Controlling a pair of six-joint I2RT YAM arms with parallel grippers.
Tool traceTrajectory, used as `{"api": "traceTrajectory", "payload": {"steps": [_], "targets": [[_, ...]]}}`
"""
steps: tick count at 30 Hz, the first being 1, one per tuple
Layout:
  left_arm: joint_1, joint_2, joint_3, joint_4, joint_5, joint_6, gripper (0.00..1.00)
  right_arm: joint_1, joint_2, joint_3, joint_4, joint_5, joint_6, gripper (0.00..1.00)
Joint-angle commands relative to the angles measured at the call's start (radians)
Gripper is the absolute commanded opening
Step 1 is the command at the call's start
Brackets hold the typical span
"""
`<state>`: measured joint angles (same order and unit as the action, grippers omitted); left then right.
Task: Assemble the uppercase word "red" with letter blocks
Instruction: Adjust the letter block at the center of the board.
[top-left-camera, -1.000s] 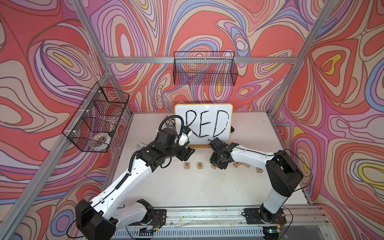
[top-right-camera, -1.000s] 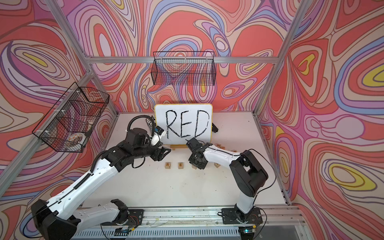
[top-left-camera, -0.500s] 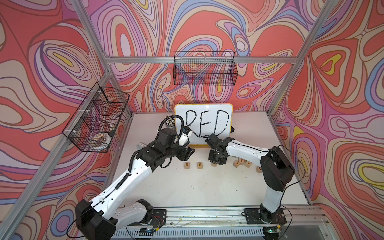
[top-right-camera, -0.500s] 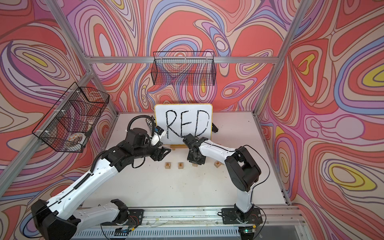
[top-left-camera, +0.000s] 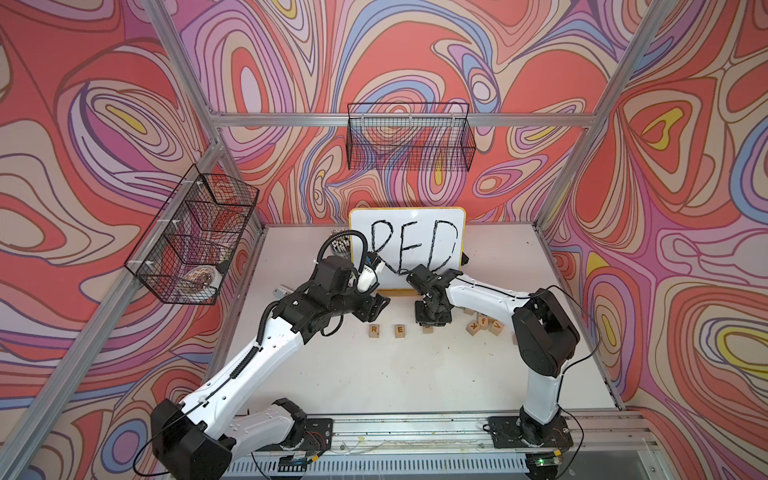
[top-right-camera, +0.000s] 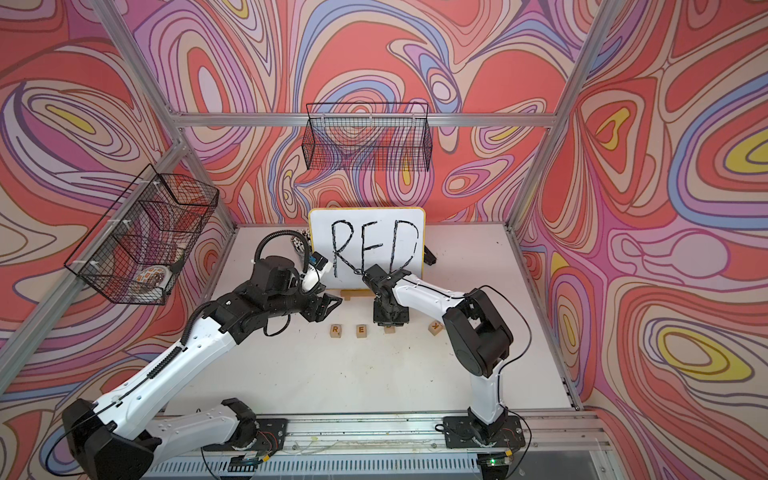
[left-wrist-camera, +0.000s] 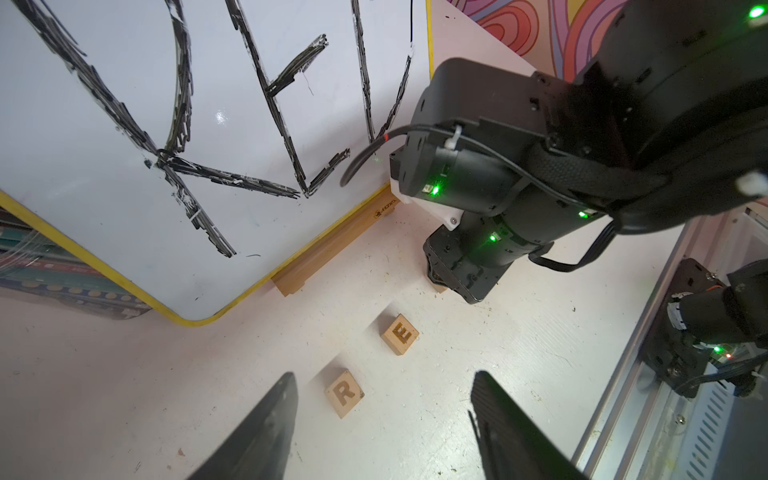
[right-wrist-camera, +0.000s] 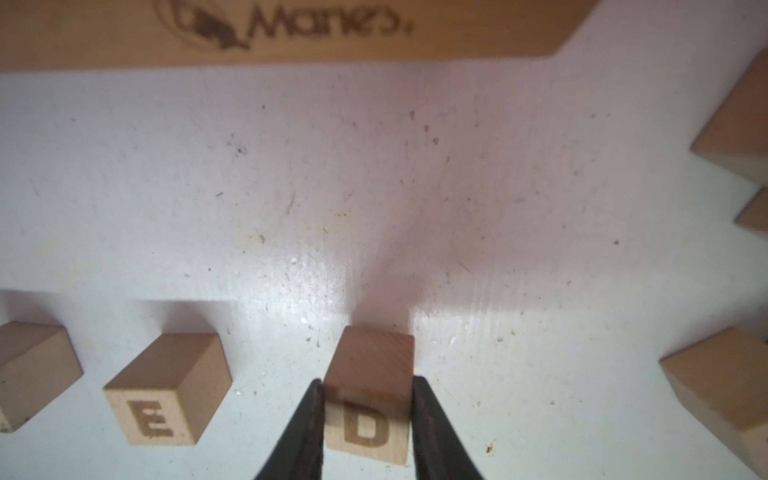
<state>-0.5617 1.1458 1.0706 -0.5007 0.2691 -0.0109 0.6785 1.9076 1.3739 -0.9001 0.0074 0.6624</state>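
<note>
On the white tabletop, in front of the whiteboard with its handwritten RED, your left hand hangs with its fingers apart and empty over the start of the row. It is out of the way, so leave it there. Your right hand is clamped on the D block, which sits at the end of the row beside the E block, with the R block on E's other side. Whether D is touching the surface, the right wrist view doesn't settle. In that view the gap between E and D looks a little wider than the gap between R and E. Ease D toward E if you want even spacing, then press it flat, part the fingers slowly and lift straight up so it doesn't twist. Stay clear of the spare blocks nearby.
</note>
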Motion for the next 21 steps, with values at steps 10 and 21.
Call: {"api": "traceTrajectory", "payload": {"steps": [10, 21], "targets": [[0.002, -0.011, -0.003, -0.005, 0.004, 0.012, 0.69, 0.023, 0.011, -0.047, 0.068, -0.061, 0.039, 0.29], [0.002, -0.015, -0.003, -0.005, 0.004, 0.012, 0.69, 0.025, 0.007, -0.062, 0.065, -0.043, 0.064, 0.30]]}}
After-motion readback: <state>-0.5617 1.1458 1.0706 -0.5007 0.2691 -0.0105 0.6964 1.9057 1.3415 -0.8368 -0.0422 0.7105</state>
